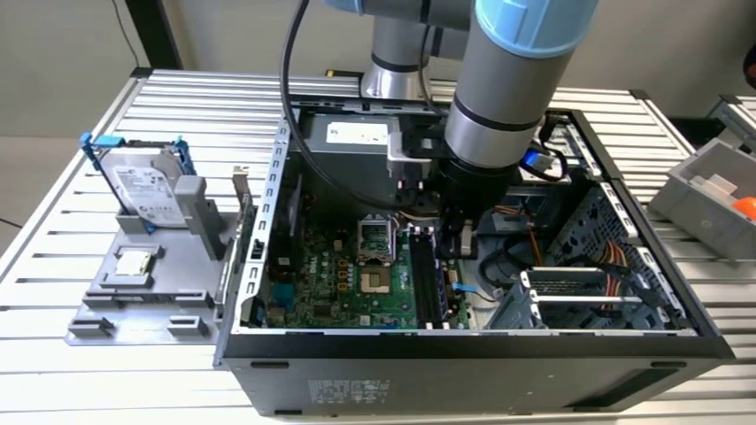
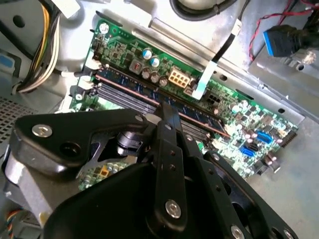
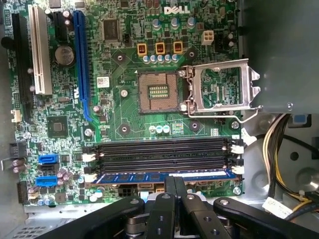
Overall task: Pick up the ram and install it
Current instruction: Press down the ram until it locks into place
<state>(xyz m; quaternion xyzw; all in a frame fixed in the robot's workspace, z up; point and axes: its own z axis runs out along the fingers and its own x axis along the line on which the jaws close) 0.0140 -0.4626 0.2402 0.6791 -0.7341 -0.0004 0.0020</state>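
Note:
The ram [image 3: 149,177] is a long dark blue stick standing in the memory slot nearest the motherboard's edge, beside three bare black slots [image 3: 159,154]. In the second wrist view the ram [image 2: 129,89] runs slantwise across the green board. My gripper [image 3: 175,183] is shut, its two black fingertips pressed together and resting on the stick's top edge near its middle. In the exterior view the gripper [image 1: 455,246] reaches down into the open computer case [image 1: 473,341], over the memory slots [image 1: 428,279].
The processor socket [image 3: 158,92] lies open with its metal lid [image 3: 219,89] flipped aside. Left of the case, a grey holder [image 1: 142,292] carries a hard drive in a blue frame [image 1: 148,186] and a small silver chip [image 1: 134,263]. Cable bundles [image 3: 279,149] hang beside the slots.

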